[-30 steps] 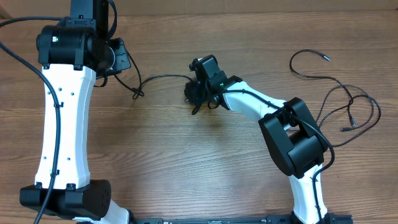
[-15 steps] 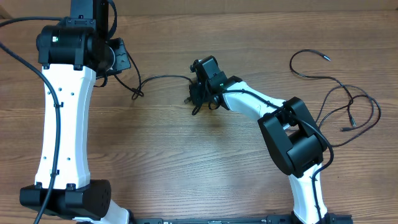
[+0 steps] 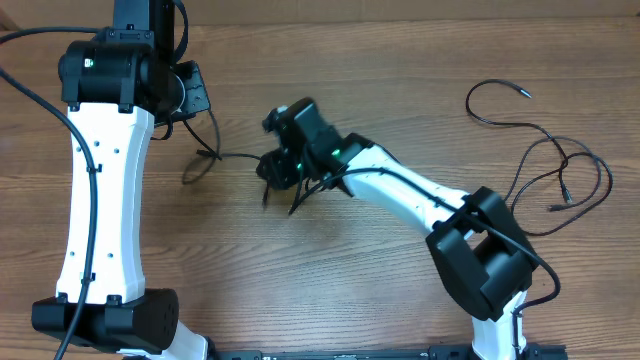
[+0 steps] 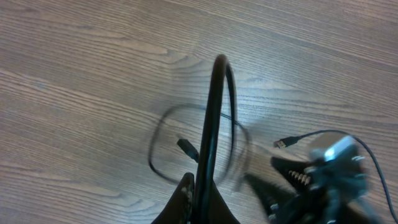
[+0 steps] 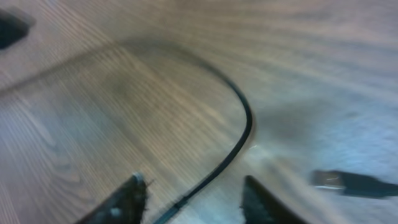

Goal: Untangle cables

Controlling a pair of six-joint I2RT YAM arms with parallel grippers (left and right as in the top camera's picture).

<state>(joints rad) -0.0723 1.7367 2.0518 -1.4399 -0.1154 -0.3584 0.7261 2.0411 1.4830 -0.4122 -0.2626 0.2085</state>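
Note:
A thin black cable point(image 4: 212, 118) rises from between my left gripper's point(image 4: 200, 198) shut fingers and loops on the table point(image 4: 163, 146), with a small plug point(image 4: 285, 143) nearby. In the overhead view the left gripper point(image 3: 192, 100) is at the far left, and this cable point(image 3: 200, 165) runs to my right gripper point(image 3: 275, 172). The right gripper point(image 5: 196, 196) is open, with a cable strand point(image 5: 239, 140) lying between its fingers on the wood. A plug end point(image 5: 348, 182) lies to its right. More loose cables point(image 3: 545, 150) lie at the far right.
The wooden table point(image 3: 300, 280) carries only the cables. The two white arms stand at left point(image 3: 100, 200) and right point(image 3: 480, 250), each with its own thicker black cable. The right gripper shows blurred in the left wrist view point(image 4: 320, 180).
My right gripper has moved left toward the left arm, taking the small tangle along. The cable between the two grippers has gone slack into a loop. The left arm has not moved.

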